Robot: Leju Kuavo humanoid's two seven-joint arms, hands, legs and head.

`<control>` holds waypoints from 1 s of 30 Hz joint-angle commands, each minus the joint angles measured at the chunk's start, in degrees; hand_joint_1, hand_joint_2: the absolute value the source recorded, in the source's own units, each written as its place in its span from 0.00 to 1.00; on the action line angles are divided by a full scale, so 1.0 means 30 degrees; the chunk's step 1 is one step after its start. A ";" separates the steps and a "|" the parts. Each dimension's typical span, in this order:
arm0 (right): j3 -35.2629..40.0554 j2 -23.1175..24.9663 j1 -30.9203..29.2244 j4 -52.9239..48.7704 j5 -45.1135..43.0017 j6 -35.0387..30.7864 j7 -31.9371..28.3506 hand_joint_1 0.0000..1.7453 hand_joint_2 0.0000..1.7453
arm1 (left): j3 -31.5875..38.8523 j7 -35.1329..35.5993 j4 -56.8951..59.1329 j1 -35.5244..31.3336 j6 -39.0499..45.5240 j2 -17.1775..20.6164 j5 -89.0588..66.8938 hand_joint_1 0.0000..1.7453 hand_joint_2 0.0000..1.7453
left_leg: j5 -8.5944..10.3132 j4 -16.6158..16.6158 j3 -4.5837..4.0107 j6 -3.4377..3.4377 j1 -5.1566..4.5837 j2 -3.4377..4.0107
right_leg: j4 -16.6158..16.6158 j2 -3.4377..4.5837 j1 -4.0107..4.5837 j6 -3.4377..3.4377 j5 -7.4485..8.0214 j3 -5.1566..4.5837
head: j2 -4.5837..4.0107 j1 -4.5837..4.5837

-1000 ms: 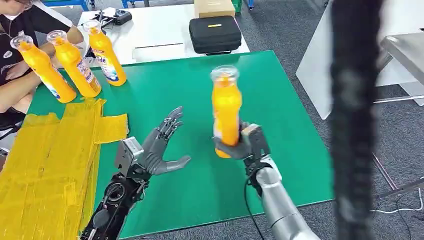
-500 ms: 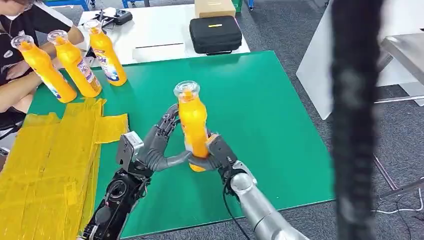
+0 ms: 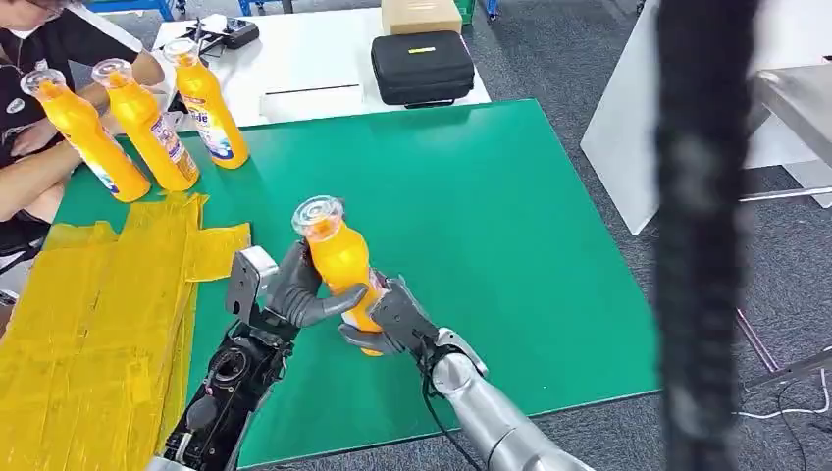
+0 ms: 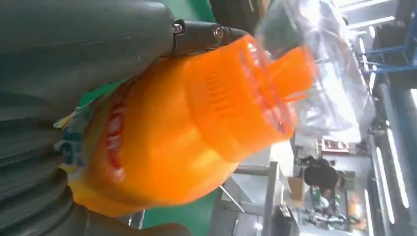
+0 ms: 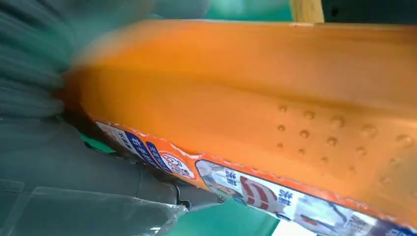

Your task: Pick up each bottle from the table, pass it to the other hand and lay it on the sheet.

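An orange bottle [image 3: 338,267] with a clear cap is held above the green table [image 3: 510,216], leaning toward the left. My right hand [image 3: 389,319] grips its lower part from the right. My left hand [image 3: 294,289] is still open around its upper middle from the left, thumb across the front. In the left wrist view the bottle [image 4: 196,123] lies against my left hand [image 4: 74,49]. In the right wrist view its labelled side [image 5: 270,113] runs past my right hand [image 5: 59,162]. The yellow sheet [image 3: 98,314] lies on the table's left side. Three more orange bottles [image 3: 147,128] stand at the back left.
A person [image 3: 29,118] sits at the table's far left, arms by the standing bottles. A black case [image 3: 422,67] and a cardboard box [image 3: 420,15] sit on the white table behind. A dark blurred upright [image 3: 702,245] hangs close at the right.
My right hand has carried the bottle leftward and lower to my left hand, which was open and is still open around it. The bottle now leans left.
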 commanded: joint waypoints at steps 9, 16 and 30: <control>0.1628 0.0232 -0.0920 0.2431 0.0500 -0.1642 -0.0631 1.00 1.00 | 0.0330 -0.0089 0.2813 -0.0754 0.0182 -0.0172 0.0791 0.85 1.00 | -0.0040 0.0000 0.0093 -0.0059 0.0014 0.0024 | -0.0004 -0.0013 0.0016 -0.0010 -0.0035 0.0093 | 0.0000 -0.0007; 0.1447 0.0191 -0.1072 0.2279 0.0300 -0.1796 -0.0737 1.00 1.00 | 0.0619 -0.0126 0.2832 -0.0755 -0.0005 -0.0156 0.1369 1.00 1.00 | -0.0151 0.0075 0.0235 -0.0149 0.0052 0.0066 | 0.0052 -0.0026 0.0057 -0.0026 -0.0132 0.0239 | 0.0000 0.0000; 0.0444 -0.0797 0.0323 -0.2649 -0.0937 -0.1762 -0.0709 0.80 1.00 | 0.1597 0.0303 0.1287 -0.0662 0.0102 -0.0030 0.4099 1.00 1.00 | -0.0054 0.0029 0.0074 -0.0067 0.0021 0.0011 | 0.0018 -0.0033 0.0024 -0.0008 -0.0051 0.0082 | 0.0000 0.0000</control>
